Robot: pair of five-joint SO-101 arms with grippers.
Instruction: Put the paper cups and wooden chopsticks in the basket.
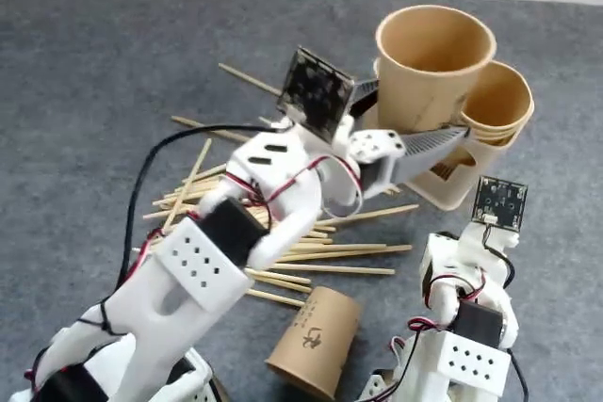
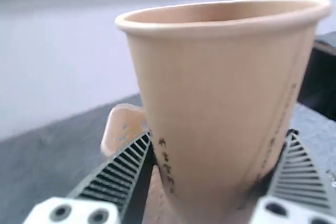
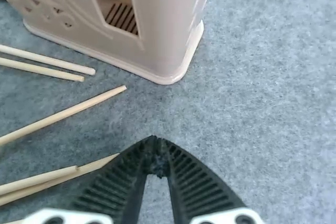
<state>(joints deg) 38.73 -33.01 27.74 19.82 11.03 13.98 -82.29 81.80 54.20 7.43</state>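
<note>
The held cup (image 1: pixel 433 63) is light, thin paper and easily crushed, so pinch it gently, low on the wall. The left pincer (image 1: pixel 416 121) is closed on it near the base, upright at 1 o'clock over the basket (image 1: pixel 462 185), with the arm stretched forward. The right pincer (image 3: pixel 156 156) is closed and empty, low over the bench (image 1: pixel 94 72). A fallen cup (image 1: pixel 316 341) lies at 6 o'clock, the chopsticks (image 1: pixel 330 251) mid-bench.

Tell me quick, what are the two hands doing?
Left hand: closed on a cup.
Right hand: closed, holding nothing.
</note>
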